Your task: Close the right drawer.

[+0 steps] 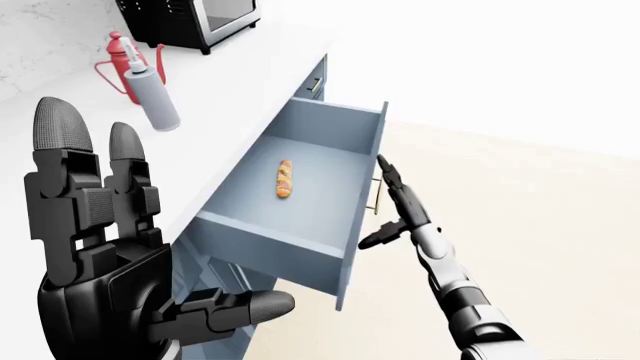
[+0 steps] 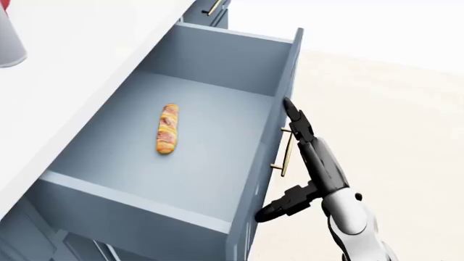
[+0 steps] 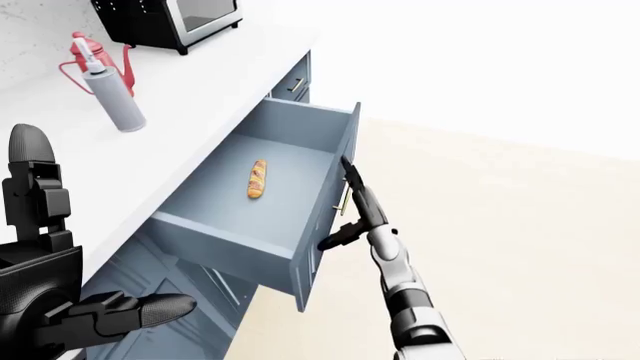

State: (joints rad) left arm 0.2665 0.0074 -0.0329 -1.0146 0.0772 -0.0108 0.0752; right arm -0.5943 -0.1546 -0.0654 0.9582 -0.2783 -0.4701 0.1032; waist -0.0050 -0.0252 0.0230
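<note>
- Drawer (image 2: 203,163): blue-grey, pulled fully out from under the white worktop (image 2: 80,81); occupies the centre of the head view, its front panel at 3 o'clock of the tray.
- Contents: one small baguette-like loaf lying flat on the drawer floor, well apart from all walls.
- Handle (image 2: 285,153): brass bar on the outer front panel, running along the panel's length.
- Right hand (image 2: 304,141): fingers extended and spread wide, holding nothing; fingertips laid against the front panel just beside the handle, thumb splayed toward 7 o'clock.
- Left hand (image 1: 100,247): raised at 8 o'clock of the left-eye view, fingers open, empty.
- Step, judged: push flat against the panel centre, square to the slide, to avoid skewing.
- Orientation: drawer's long axis runs 1 to 7 o'clock in the head view; closing travel goes toward 9 o'clock, under the worktop.
</note>
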